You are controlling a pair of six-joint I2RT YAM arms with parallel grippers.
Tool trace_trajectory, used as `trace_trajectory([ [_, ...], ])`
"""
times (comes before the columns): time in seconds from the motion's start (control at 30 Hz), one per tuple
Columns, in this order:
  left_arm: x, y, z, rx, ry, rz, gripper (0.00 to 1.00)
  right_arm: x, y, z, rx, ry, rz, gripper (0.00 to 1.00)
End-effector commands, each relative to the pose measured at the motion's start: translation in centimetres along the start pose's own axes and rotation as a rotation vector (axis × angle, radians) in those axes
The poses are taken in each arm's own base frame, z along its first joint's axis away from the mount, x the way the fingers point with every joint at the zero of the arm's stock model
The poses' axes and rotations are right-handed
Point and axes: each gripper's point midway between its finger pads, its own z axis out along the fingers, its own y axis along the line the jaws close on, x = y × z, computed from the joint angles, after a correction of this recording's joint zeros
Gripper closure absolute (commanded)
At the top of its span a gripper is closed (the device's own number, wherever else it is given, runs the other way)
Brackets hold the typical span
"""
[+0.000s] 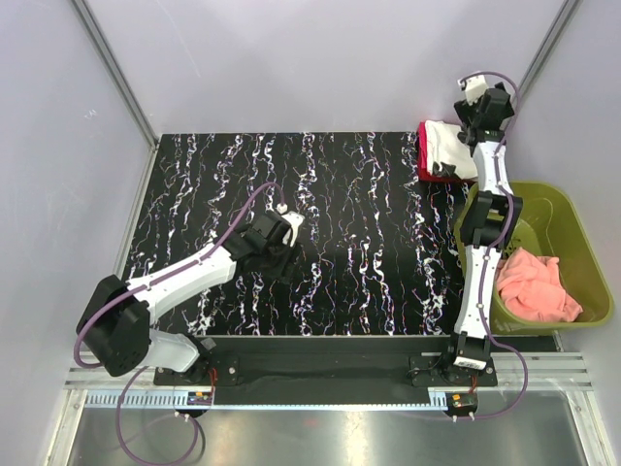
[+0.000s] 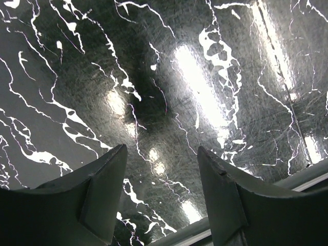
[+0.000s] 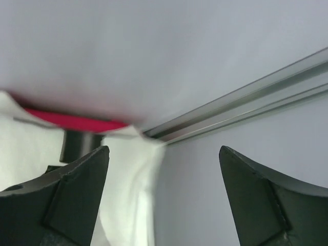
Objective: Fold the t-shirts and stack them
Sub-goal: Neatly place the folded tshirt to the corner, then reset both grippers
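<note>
The cream-white t-shirt [image 1: 448, 146] lies folded on the magenta-red t-shirt [image 1: 434, 178] at the table's back right corner. Only the red one's edges show under it. My right gripper [image 1: 468, 124] hovers at the stack's right side, open and empty. In the right wrist view this gripper [image 3: 164, 154] faces the wall, with white cloth [image 3: 128, 195] at lower left and a red strip [image 3: 72, 122] above it. My left gripper [image 1: 283, 254] is open and empty above bare table left of centre. The left wrist view shows it [image 2: 161, 154] over the marbled surface.
An olive-green bin [image 1: 572, 209] stands off the table's right edge, holding a salmon-pink cloth [image 1: 534, 286]. The black marbled table top [image 1: 369, 223] is walled by grey panels and aluminium posts [image 3: 241, 102]. The right arm stretches along the table's right side.
</note>
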Motion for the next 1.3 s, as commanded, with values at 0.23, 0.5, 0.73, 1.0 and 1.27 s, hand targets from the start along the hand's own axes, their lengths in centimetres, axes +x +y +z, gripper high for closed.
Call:
trace_trajectory([
  [0.23, -1.9, -0.3, -1.2, 0.048, -0.046, -0.112, 0.39, -15.0, -7.4, -7.5, 0.13, -0.229, 0.108, 0.0],
  [0.5, -4.8, -0.9, -4.9, 0.123, -0.199, -0.212, 0.34, -26.5, 4.1, -20.8, -0.179, -0.221, 0.481, 0.0],
  [0.73, -3.9, -3.7, -7.7, 0.32, -0.235, -0.316, 0.28, -24.5, 17.2, -33.5, -0.647, -0.115, 1.014, 0.0],
  [1.0, -4.3, -7.5, -10.5, 0.694, -0.394, -0.559, 0.14, -13.5, 21.6, -45.5, -0.811, 0.28, 1.576, 0.0],
  [1.27, -1.1, -6.1, -12.1, 1.061, -0.677, -0.951, 0.06, -0.1, 23.9, -54.2, -0.727, 0.617, 1.782, 0.0],
])
